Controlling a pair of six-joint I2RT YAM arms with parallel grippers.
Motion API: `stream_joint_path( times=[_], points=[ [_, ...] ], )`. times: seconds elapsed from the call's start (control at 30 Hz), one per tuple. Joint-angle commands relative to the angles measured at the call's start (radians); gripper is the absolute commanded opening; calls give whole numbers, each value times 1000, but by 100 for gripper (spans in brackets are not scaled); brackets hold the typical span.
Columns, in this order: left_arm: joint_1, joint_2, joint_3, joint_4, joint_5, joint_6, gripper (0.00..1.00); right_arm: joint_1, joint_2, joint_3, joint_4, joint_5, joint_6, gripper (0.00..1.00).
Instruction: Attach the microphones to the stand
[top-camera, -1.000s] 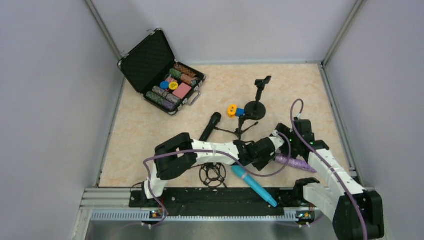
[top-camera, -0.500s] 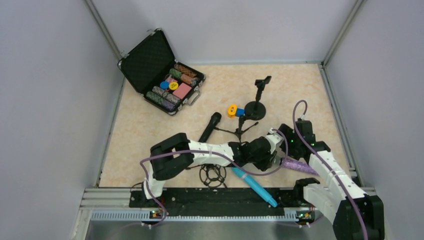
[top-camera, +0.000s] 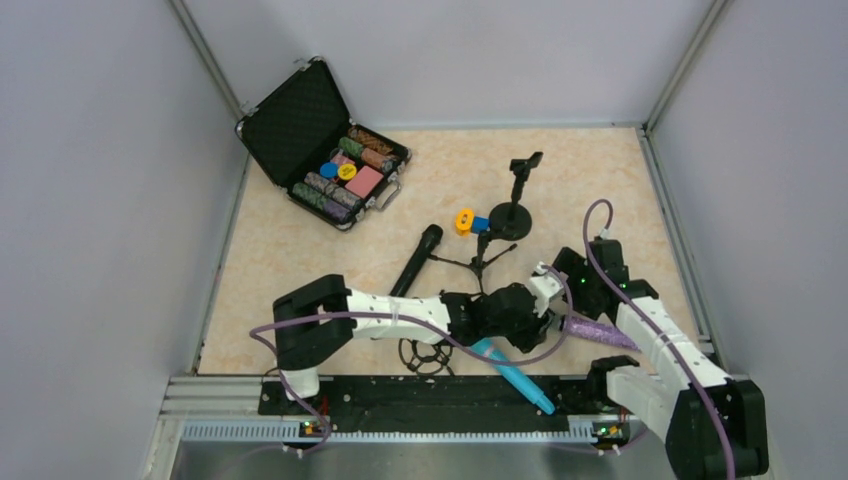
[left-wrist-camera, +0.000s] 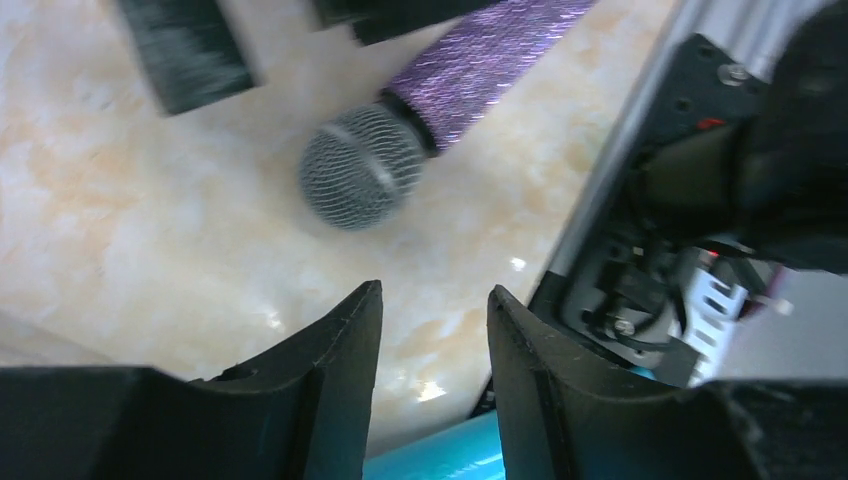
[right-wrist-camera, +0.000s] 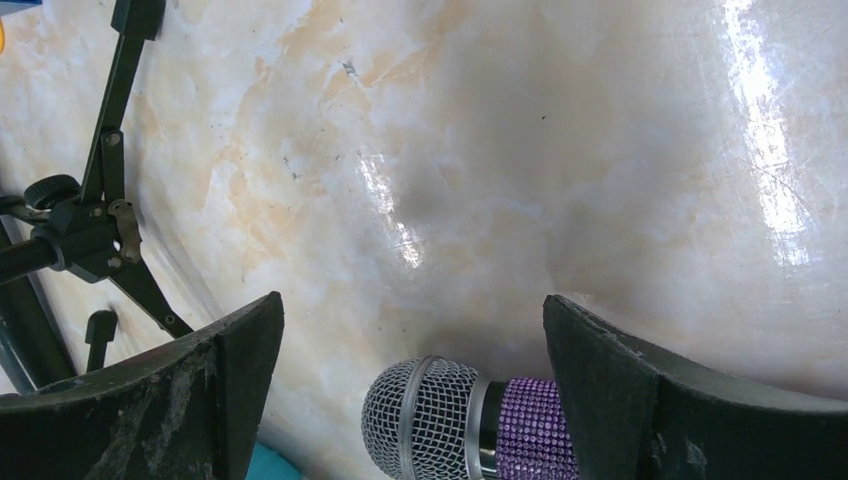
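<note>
Glittery purple along its handle, with a black collar and a silver mesh grille, the purple microphone lay flat on the marbled table, its head between the fingers of the right gripper. Those fingers were spread wide, one on each side of the grille. We saw a gap on both sides, so nothing was pinched. The left gripper hovered close by the same head, its two dark fingers parted only narrowly with nothing between them. The grille sat just beyond their tips.

From above, we saw the left arm stretched low across the near part of the table toward the right, its wrist close against the right arm's wrist. The right arm reached forward from its base at the near right corner, its wrist bent down over the microphone.

The purple microphone's long axis ran from near right to far left, tail toward the table's right edge and grille toward its middle, where the two wrists hid it in the overhead view. The light-blue microphone lay near it on the near side, partly under the left arm. The black microphone lay further out, left of the tripod stand, and the round-base stand stood beyond that.
</note>
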Motion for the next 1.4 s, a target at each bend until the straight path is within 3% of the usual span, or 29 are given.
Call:
stream_joint_path(
  times=[0.0, 0.23, 0.5, 0.73, 0.93, 1.37],
  points=[
    [-44, -39, 9, 125, 106, 60, 47, -7, 13, 64, 25, -4, -9, 99],
    [-48, 117, 69, 244, 179, 39, 44, -35, -10, 88, -19, 36, -36, 99],
    [-6, 244, 85, 334, 84, -65, 41, -68, -20, 100, -56, 36, -44, 99],
    [102, 223, -14, 372, -4, -189, 39, -69, -18, 94, -59, 30, -40, 99],
    [171, 223, -7, 362, -23, -227, 38, -69, 0, 79, -52, -19, -46, 97],
    [198, 235, 76, 299, -56, -238, 39, -68, 1, 60, -55, -110, -59, 95]
  ],
)
